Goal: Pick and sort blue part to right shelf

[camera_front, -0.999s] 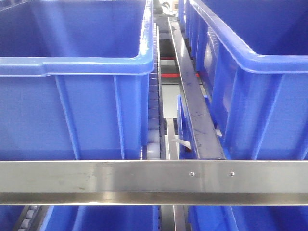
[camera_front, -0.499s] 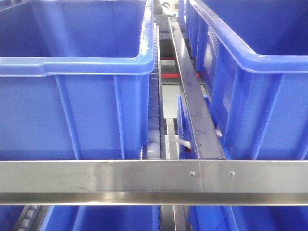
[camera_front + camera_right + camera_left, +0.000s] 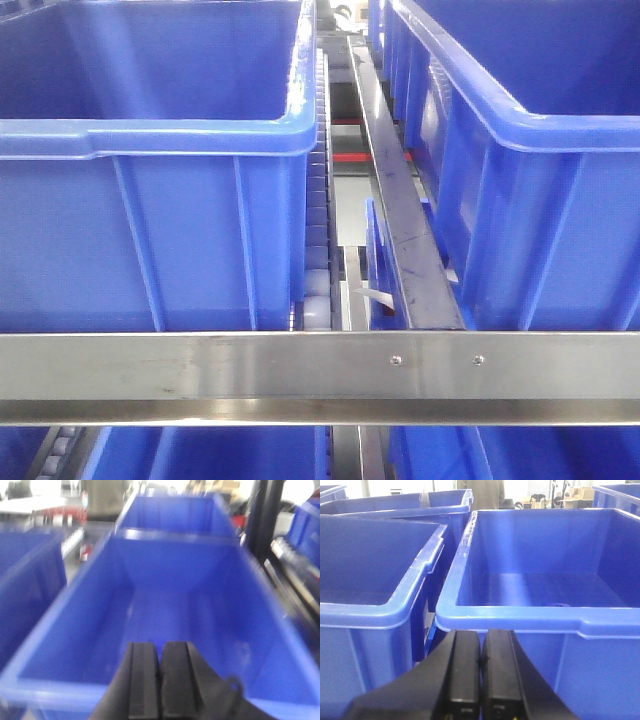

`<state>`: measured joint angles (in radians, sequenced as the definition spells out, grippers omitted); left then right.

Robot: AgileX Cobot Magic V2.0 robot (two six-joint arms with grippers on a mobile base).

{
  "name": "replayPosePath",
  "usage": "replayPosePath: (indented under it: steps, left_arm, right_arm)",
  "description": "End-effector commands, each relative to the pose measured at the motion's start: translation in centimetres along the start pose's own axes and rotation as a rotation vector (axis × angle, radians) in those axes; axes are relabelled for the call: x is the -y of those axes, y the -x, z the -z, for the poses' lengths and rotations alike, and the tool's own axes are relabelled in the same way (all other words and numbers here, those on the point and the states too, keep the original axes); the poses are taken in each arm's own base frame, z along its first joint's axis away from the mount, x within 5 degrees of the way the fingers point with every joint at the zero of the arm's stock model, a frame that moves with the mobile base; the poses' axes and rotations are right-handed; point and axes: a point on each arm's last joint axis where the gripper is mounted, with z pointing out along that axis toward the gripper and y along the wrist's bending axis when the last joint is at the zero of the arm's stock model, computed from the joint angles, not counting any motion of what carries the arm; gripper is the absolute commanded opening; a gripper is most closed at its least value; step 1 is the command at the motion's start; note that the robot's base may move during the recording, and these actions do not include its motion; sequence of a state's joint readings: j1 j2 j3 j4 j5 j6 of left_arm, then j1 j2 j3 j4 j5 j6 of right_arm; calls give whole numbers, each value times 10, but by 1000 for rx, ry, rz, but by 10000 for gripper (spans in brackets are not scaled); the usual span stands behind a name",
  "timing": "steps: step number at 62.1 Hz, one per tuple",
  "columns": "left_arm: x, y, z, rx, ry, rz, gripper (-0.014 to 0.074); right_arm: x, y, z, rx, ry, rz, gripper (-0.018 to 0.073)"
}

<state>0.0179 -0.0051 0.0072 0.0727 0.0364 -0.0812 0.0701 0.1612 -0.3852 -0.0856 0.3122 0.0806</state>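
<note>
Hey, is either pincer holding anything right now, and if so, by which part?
Nothing is held. The left pincer and the right pincer are both shut with their fingers pressed together and nothing between them, each above a blue crate.

Right shelf: front rail (image 3: 320, 365) across the foreground | left crate (image 3: 150, 180) and right crate (image 3: 520, 160) behind it, side by side | roller track (image 3: 318, 230) and divider rail (image 3: 400, 220) between them | lower crates (image 3: 200, 452) beneath the rail.
</note>
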Motion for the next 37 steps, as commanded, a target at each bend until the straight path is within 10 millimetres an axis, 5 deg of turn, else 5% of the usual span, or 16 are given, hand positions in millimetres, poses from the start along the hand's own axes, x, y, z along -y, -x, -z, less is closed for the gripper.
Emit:
replayPosePath:
  steps: [1,19,37]
  left_arm:
    - [0,2,1,92,-5,10,125]
    - [0,2,1,92,-5,10,125]
    - [0,2,1,90,-4,10,125]
  right_arm:
    - [0,-1,0,158,-24,15,38]
    - [1,-84,-2,209,-49,17,38]
    - [1,-87,-3,169,-49,7,38]
